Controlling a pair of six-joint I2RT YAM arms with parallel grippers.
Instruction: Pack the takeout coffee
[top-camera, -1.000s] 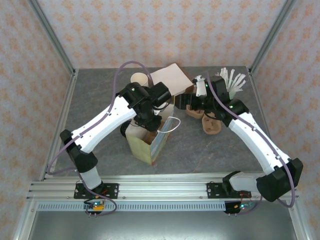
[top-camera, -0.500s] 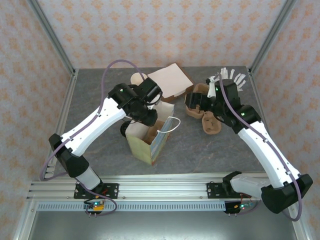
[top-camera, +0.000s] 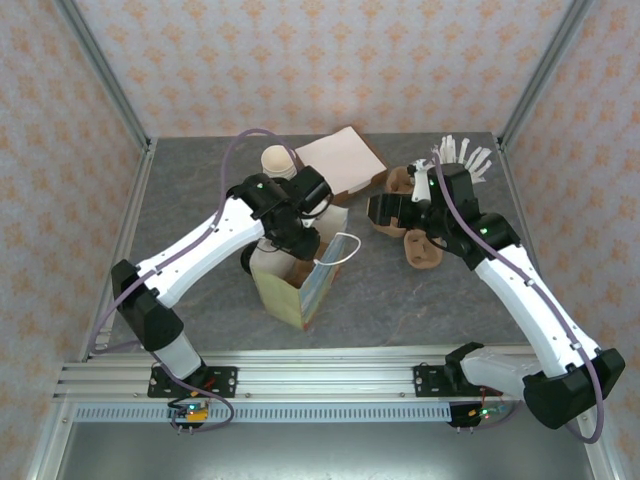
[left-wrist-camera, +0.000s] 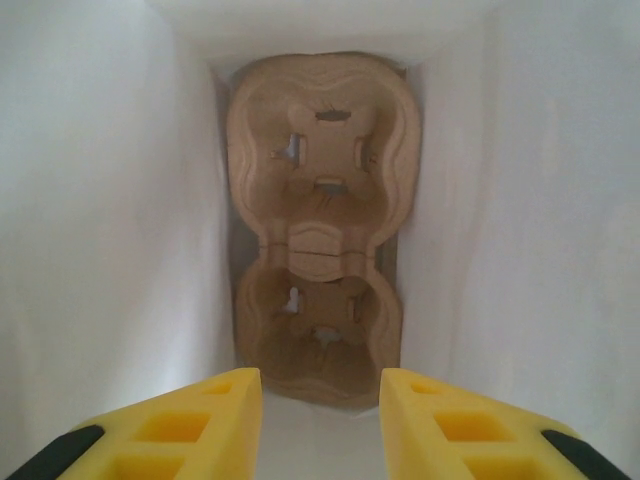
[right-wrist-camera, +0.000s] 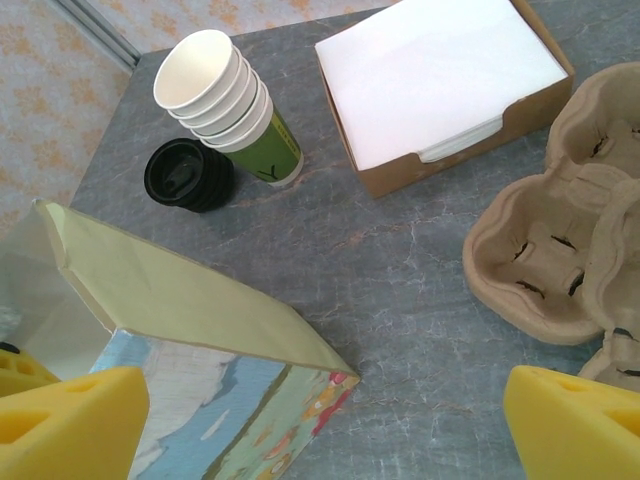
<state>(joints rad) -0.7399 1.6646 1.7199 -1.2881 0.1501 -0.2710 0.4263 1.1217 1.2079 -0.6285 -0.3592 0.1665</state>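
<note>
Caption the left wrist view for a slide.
Left gripper, fingers apart and empty, looks down inside the white-walled paper bag at a two-cup pulp carrier lying on its bottom.

— What sort of place is this?
— A robotics lab test cell. Silver aluminium frame posts (top-camera: 107, 72) hold flat peach floral-patterned wall panels (top-camera: 330, 70) around a small grey marbled tabletop (top-camera: 400, 300).
— What else shows it?
— Two white-and-black robot arms (top-camera: 200, 247) are bolted to a slotted aluminium rail (top-camera: 330, 378). Stacked cream paper cups (right-wrist-camera: 225, 90) and brown moulded-pulp cup carriers (right-wrist-camera: 545, 230) sit out like café props.
</note>
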